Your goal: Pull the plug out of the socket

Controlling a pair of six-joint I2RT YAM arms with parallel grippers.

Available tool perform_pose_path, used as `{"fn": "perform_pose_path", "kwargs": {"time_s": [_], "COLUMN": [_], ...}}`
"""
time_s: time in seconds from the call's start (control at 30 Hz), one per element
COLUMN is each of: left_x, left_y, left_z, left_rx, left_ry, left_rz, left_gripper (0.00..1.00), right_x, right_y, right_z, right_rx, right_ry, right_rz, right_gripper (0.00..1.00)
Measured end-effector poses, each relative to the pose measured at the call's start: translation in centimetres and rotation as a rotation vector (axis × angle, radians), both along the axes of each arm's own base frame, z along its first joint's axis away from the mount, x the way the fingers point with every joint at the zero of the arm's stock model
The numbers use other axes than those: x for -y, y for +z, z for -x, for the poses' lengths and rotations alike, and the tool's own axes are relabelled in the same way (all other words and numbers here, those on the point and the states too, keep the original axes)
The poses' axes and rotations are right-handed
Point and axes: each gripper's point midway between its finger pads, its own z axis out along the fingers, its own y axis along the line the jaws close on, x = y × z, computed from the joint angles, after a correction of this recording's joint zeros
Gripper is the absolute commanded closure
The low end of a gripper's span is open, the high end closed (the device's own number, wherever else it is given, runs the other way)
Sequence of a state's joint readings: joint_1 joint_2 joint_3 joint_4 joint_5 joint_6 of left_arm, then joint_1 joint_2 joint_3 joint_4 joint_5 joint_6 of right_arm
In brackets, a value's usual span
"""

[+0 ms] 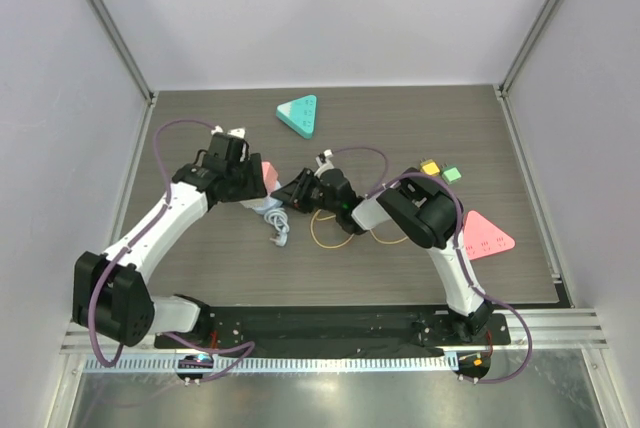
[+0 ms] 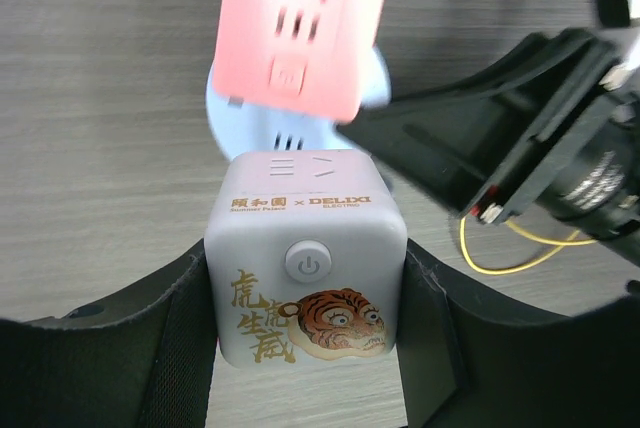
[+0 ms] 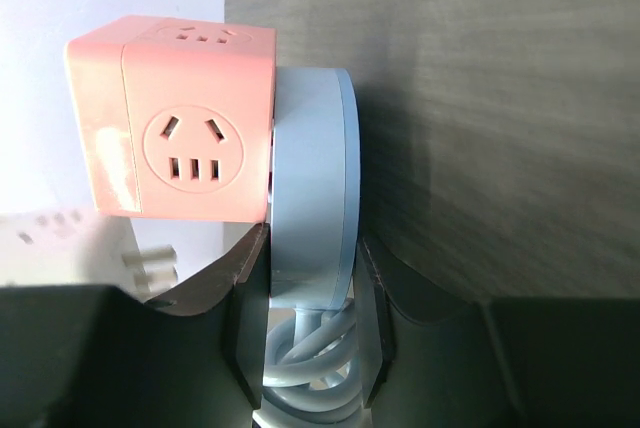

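My left gripper (image 2: 305, 283) is shut on a white cube (image 2: 305, 278) with a tiger print and a power button, one finger on each side. Beyond it is a pink socket cube (image 2: 300, 33) (image 3: 175, 118) (image 1: 268, 174), its holes empty on the faces I see. A light blue round socket (image 3: 312, 178) (image 2: 225, 108) lies flat against the pink cube's side, its pale cord (image 3: 315, 378) (image 1: 279, 228) coiled below. My right gripper (image 3: 308, 258) (image 1: 292, 191) is shut on the round socket's disc. I cannot tell how the white and pink cubes join.
A teal triangular piece (image 1: 299, 114) lies at the back of the table and a pink one (image 1: 487, 236) at the right. Small yellow (image 1: 431, 167) and green (image 1: 451, 174) blocks sit near the right arm. Yellow loops (image 1: 332, 241) lie under the right gripper.
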State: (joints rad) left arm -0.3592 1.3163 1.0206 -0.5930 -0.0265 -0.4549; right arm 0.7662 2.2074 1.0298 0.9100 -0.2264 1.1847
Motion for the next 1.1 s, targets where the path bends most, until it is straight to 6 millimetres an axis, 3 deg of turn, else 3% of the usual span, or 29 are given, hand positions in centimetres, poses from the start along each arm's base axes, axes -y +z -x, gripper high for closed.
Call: {"fn": "perform_pose_path", "kwargs": {"time_s": [0.17, 0.27, 0.37, 0.57, 0.73, 0.83, 0.93, 0.97, 1.1], "left_x": [-1.0, -2.5, -3.7, -3.5, -3.4, -3.4, -3.3, -3.3, -3.2], "left_y": [-1.8, -4.0, -4.8, -3.4, -6.0, -8.1, -8.2, -8.1, -7.9], "left_z": [2.0, 5.3, 7.9, 8.2, 9.3, 10.6, 10.6, 10.4, 10.2], "left_rx": [-0.075, -0.142, -0.183, -0.158, -0.248, -0.315, -0.313, -0.308, -0.294], "left_ry": [0.102, 0.172, 0.228, 0.283, 0.349, 0.384, 0.407, 0.412, 0.419], "left_rz": [0.044, 0.098, 0.122, 0.189, 0.205, 0.203, 0.222, 0.229, 0.243], "left_gripper": [1.00, 1.00, 1.00, 0.99, 0.98, 0.89, 0.65, 0.51, 0.23], "right_x": [-0.6, -0.4, -0.2, 0.2, 0.7, 0.9, 0.9, 0.9, 1.0], "right_y": [0.8, 0.7, 0.6, 0.5, 0.4, 0.4, 0.3, 0.3, 0.3], "right_z": [-2.1, -2.3, -2.2, -2.3, -2.0, -1.9, -1.8, -1.8, -1.6], "right_rx": [0.064, 0.071, 0.078, 0.082, 0.085, 0.084, 0.082, 0.082, 0.080], "right_ry": [-0.020, -0.023, -0.026, -0.031, -0.025, -0.016, -0.008, -0.007, 0.002], "right_rz": [0.057, 0.059, 0.053, 0.049, 0.034, 0.030, 0.028, 0.027, 0.021], "right_gripper": [0.99, 0.99, 0.99, 0.99, 0.99, 0.99, 0.99, 0.99, 0.99]}}
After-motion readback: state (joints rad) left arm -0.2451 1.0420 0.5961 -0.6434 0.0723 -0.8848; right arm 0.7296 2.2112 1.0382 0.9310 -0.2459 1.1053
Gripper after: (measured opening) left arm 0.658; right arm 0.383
